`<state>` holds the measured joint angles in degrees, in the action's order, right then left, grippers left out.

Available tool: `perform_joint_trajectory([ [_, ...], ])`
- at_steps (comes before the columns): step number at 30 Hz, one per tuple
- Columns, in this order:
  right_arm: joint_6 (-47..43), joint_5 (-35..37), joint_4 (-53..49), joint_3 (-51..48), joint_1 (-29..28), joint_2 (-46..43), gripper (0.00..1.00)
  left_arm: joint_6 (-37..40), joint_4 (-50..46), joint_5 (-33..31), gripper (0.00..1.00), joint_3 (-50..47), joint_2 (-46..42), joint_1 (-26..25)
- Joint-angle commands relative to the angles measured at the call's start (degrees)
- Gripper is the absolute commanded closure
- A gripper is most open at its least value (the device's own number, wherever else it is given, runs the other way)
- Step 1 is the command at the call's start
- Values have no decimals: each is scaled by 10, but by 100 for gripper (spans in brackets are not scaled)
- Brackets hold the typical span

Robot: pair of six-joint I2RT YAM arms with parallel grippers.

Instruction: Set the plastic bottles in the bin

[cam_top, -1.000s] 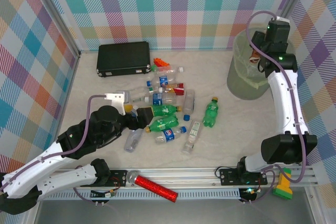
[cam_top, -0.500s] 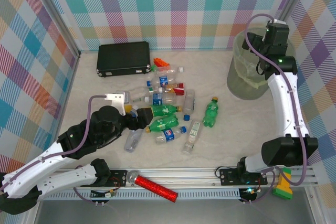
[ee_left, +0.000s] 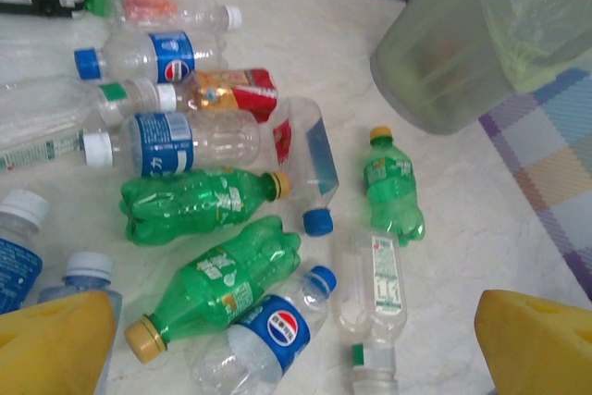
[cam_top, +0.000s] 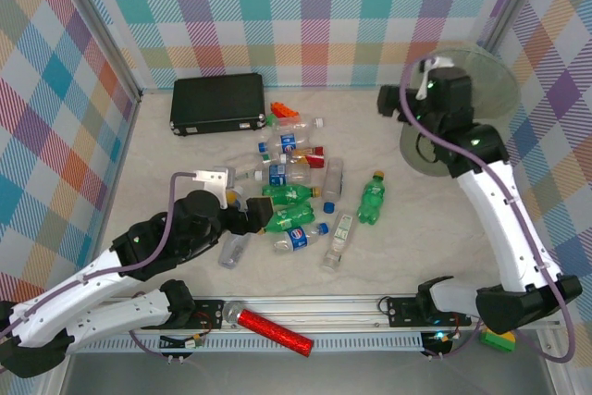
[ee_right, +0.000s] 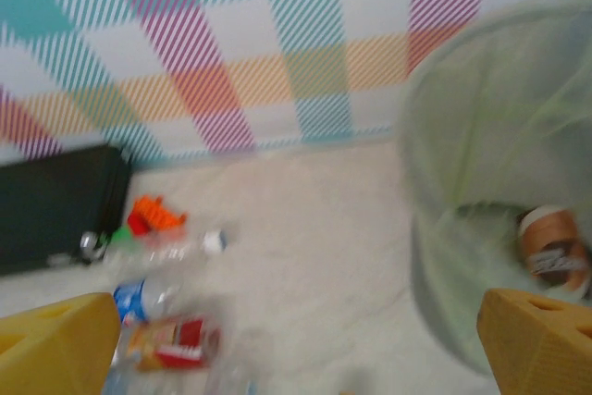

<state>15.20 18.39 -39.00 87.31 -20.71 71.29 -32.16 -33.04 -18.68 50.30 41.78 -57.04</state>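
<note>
1. Your right pincer [ee_right: 296, 351] has swung left off the bin [cam_top: 492, 79]. It is spread wide and holds nothing.
2. Your left pincer [ee_left: 296, 349] has edged up to the bottles [cam_top: 294, 190] piled mid-bench [cam_top: 407, 228]. It too is wide and empty.
3. One brown bottle [ee_right: 553, 247] lies inside the bin.
4. From above, the bin looks smeared, perhaps tilted, and the right arm [cam_top: 490, 191] covers part of it.

A robot test cell, lab-like. Plaid fabric walls [cam_top: 305, 16] box in the desk [cam_top: 416, 219]. A left arm [cam_top: 102, 275] and right arm [cam_top: 499, 201] sit bolted to an aluminium rail [cam_top: 314, 307].
</note>
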Motion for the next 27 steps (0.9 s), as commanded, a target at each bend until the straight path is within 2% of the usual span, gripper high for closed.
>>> perform_joint_trajectory([
  [1, 44, 28, -33, -51, -43, -12, 1, 8, 2, 40, 0, -15, 4, -7],
  [7, 112, 14, -94, -76, -93, -6, 1, 14, -8, 91, 0, -26, 23, -7],
  [13, 187, -89, -126, -143, -101, -9, 1, 7, -1, 76, 0, -43, 3, -7],
  [20, 268, -157, -100, -257, -108, -40, 0, 8, 0, 65, 0, -42, -1, -7],
  [27, 322, -167, -97, -296, -148, -18, 13, 0, 23, 61, 0, -65, -17, -7],
])
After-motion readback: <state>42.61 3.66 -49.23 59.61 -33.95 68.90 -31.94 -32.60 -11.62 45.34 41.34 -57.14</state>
